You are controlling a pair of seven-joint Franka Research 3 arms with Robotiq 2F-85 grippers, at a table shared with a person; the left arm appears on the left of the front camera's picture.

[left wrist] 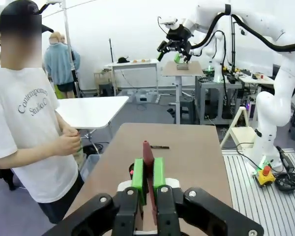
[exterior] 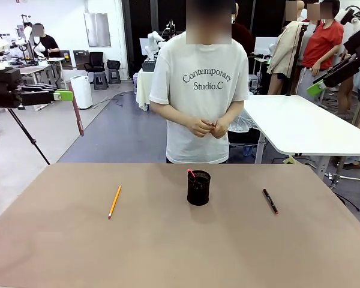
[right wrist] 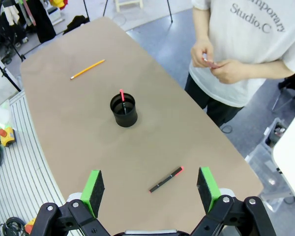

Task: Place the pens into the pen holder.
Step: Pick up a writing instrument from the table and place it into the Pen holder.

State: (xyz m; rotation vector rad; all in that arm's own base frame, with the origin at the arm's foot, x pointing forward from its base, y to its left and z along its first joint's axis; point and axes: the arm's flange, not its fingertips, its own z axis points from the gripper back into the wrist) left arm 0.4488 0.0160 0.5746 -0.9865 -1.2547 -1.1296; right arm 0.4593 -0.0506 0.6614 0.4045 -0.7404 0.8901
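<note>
The left end effector (left wrist: 147, 173) is clamped tight on the dark red-brown pen (left wrist: 147, 156), which hangs near-vertical, up off the table (exterior: 180, 255). The right end effector (right wrist: 150, 183) gapes, empty. The orange pencil (exterior: 114, 201) and the black pen (exterior: 270, 201) lie flat either side of the pen holder (exterior: 198, 191), each running roughly near-to-far. A red-tipped pen (exterior: 191, 174) leans inside it.

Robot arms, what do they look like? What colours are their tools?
The right arm is white and rounded, with a black cable running along it. The left tool and right tool are black, each with two flat green pads.
</note>
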